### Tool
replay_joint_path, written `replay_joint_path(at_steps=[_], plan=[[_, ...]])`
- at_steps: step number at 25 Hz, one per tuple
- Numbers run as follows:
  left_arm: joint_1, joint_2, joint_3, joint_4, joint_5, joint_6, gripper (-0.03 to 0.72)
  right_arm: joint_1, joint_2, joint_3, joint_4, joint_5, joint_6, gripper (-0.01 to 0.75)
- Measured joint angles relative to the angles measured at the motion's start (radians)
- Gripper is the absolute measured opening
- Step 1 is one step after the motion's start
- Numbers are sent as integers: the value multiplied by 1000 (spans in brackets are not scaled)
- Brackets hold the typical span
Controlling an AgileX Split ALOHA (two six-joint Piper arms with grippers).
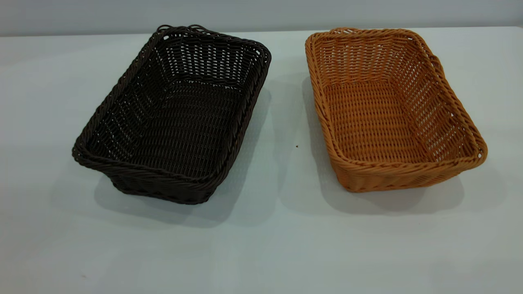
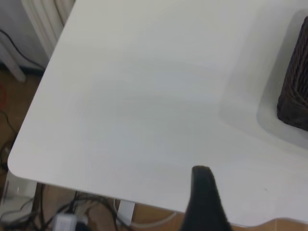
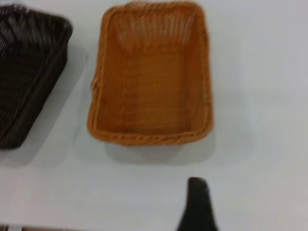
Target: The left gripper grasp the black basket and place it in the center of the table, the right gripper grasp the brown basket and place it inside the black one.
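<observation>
The black basket (image 1: 173,118) stands on the table (image 1: 269,237) at the left, and the brown basket (image 1: 388,110) stands beside it at the right, a gap apart. Both are upright and empty. Neither gripper shows in the exterior view. In the left wrist view my left gripper (image 2: 226,192) shows one dark finger (image 2: 204,202) over the table's near edge, far from the black basket's end (image 2: 294,96). In the right wrist view my right gripper (image 3: 216,202) shows one dark finger (image 3: 197,207) above bare table, short of the brown basket (image 3: 151,77). Both hold nothing.
The table's rounded corner and edge (image 2: 29,168) lie well below the left gripper, with cables and floor beyond. A pale wall runs behind the table's far edge (image 1: 261,16). The black basket's side (image 3: 29,72) sits next to the brown one.
</observation>
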Motion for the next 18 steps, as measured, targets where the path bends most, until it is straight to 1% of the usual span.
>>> replay_joint_path(at_steps=[2, 4, 7, 9, 14, 16, 18], plan=[[0, 111, -19, 0, -47, 5, 493, 0, 120, 0, 52, -32, -43, 551], [0, 223, -38, 0, -88, 21, 521, 0, 233, 0, 108, -72, -80, 580], [0, 392, -58, -2, -165, 53, 561, 0, 417, 0, 224, -135, -148, 584], [0, 486, -66, -20, -233, 75, 573, 0, 528, 0, 345, -165, -215, 584], [0, 684, -78, -138, -437, 131, 578, 0, 810, 0, 716, -162, -433, 584], [0, 744, -92, -177, -522, 149, 578, 0, 908, 0, 846, -165, -475, 584], [0, 809, -106, -211, -574, 168, 578, 0, 1011, -2, 964, -183, -482, 584]])
